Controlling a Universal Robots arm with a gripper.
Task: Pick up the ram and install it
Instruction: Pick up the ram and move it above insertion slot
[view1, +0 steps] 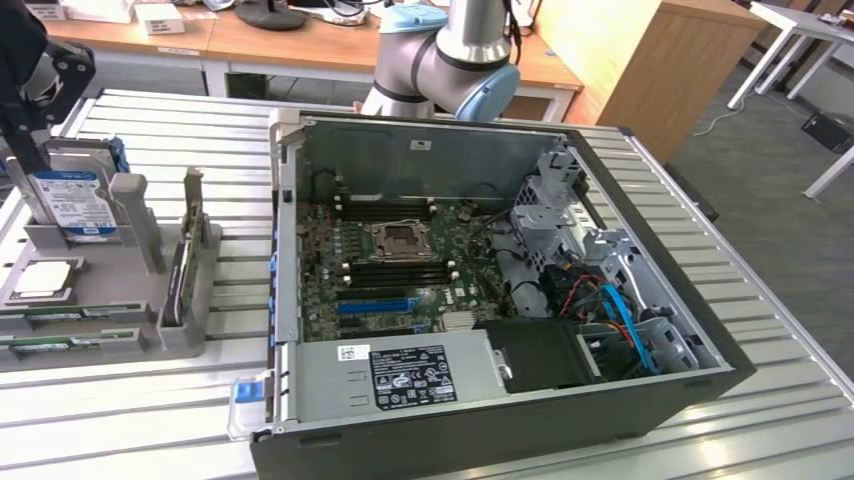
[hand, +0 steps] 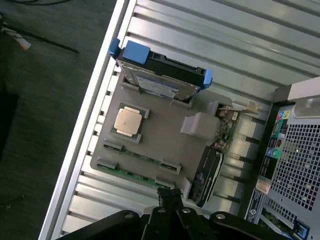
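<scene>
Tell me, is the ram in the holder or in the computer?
In the holder: the green ram sits in the gray holder, beside the open computer, not in it.

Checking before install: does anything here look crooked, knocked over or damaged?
Nothing stands out. The ram sticks stand on edge in the gray holder, the hard drive stands in its slot, and the open computer case looks undamaged.

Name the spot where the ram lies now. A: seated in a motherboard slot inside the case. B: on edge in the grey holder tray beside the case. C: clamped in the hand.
B: the green ram stands on edge in the grey holder tray, close to the CPU, and the shut hand above the tray has nothing in it.
</scene>
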